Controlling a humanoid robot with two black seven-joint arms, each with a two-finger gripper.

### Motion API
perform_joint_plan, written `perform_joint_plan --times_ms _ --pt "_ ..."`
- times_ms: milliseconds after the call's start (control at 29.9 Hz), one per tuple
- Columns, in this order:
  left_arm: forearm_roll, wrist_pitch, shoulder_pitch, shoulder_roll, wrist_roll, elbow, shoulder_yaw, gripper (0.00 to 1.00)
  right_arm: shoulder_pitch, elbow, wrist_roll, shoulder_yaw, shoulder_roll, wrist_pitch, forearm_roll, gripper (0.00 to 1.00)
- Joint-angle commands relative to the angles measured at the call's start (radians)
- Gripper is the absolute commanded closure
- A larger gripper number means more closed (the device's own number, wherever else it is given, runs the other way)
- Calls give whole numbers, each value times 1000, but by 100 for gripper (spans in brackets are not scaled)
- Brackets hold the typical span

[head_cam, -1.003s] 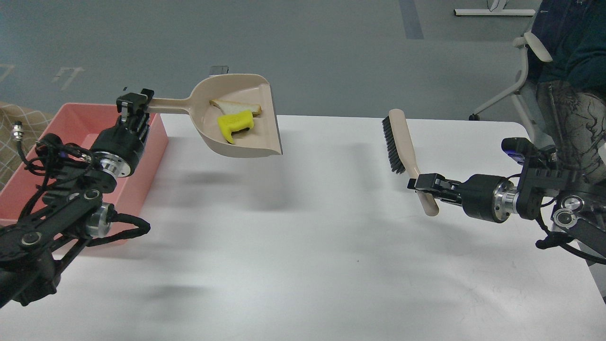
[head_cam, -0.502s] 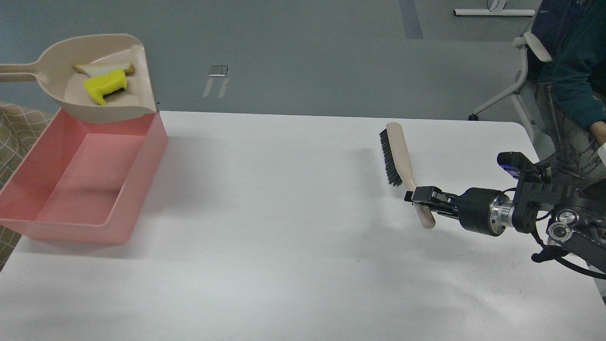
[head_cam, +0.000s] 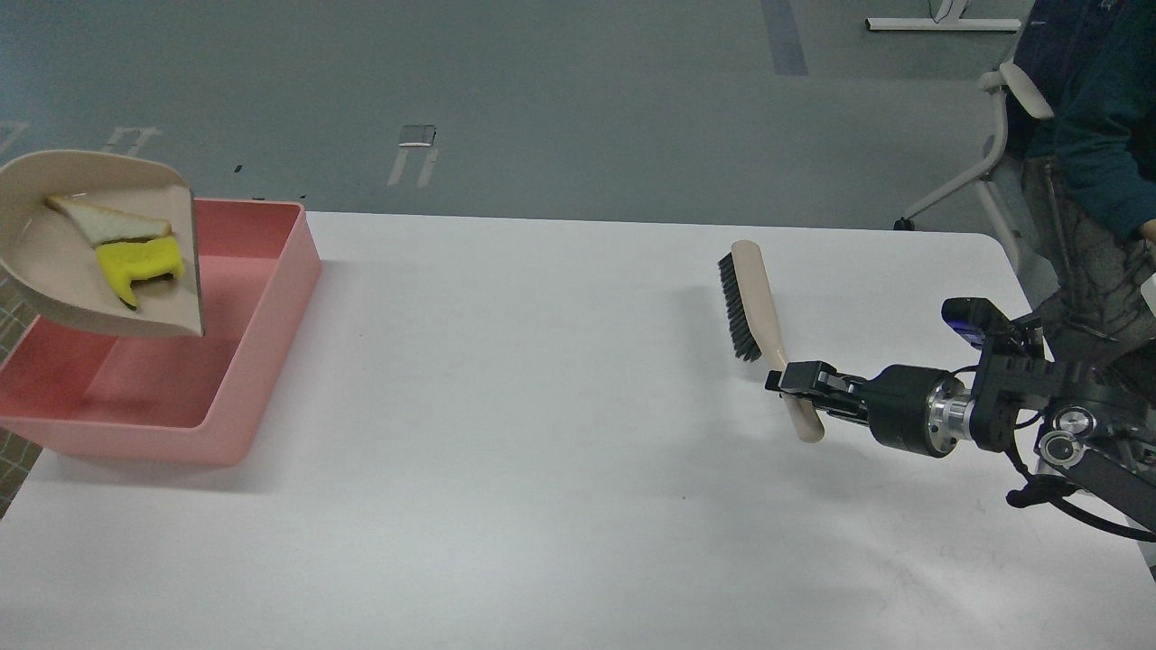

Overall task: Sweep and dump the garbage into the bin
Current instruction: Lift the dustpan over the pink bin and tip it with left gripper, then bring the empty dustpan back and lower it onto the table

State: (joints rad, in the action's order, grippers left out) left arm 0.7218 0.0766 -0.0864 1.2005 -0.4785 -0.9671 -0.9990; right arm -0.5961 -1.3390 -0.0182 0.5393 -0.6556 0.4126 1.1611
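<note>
Now the big white table (head_cam: pixel 560 433) fills most of my view, and the pink bin (head_cam: pixel 271 298) sits on it at about 9 o'clock. The biggest change is the beige dustpan (head_cam: pixel 54 298). A second ago it hung over the table near the middle. Half a second ago it was up over the far edge of the bin. Now it has come closer to me and tipped, and it hangs right over the bin.

The garbage is not in the bin yet. The yellow chunk (head_cam: pixel 140 264) and the tan scrap (head_cam: pixel 108 219) both lie inside the dustpan. I think one more tip will slide them out, so the job looks almost done.

My left gripper is out of view past the left edge, so I can't say what its fingers are doing.

My right gripper (head_cam: pixel 793 379) sits at about 3 o'clock, fingers squeezed on the handle of the brush (head_cam: pixel 754 298). The brush has drifted a little closer to me.

A chair (head_cam: pixel 1002 135) and a seated person (head_cam: pixel 1097 126) are at 2 o'clock, well away. Nothing blocks the bin.
</note>
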Motion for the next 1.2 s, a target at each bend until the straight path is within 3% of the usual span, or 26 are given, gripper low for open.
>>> perform_joint_plan --times_ms 0,401,702,836,903,1070,1170 --pt "92 35 0 10 -10 8 10 100 1 0 0 -1 5 0 0 92" --pt "424 273 0 85 -10 -7 17 100 4 -3 -2 -1 19 0 0 91" --pt "381 282 -53 154 -10 -8 -6 100 2 -6 -2 -1 8 2 0 91" --pt "298 186 -147 185 -10 -1 -1 100 9 -11 -2 -7 5 6 0 91" --pt "227 59 -260 209 -10 -1 -1 100 9 -12 0 -5 5 6 2 91" --pt "102 -168 -424 202 -5 -4 -9 100 9 -14 0 -2 2 5 5 91" --pt "-17 -277 -513 148 69 -5 -6 100 9 -14 0 -1 -4 0 6 91"
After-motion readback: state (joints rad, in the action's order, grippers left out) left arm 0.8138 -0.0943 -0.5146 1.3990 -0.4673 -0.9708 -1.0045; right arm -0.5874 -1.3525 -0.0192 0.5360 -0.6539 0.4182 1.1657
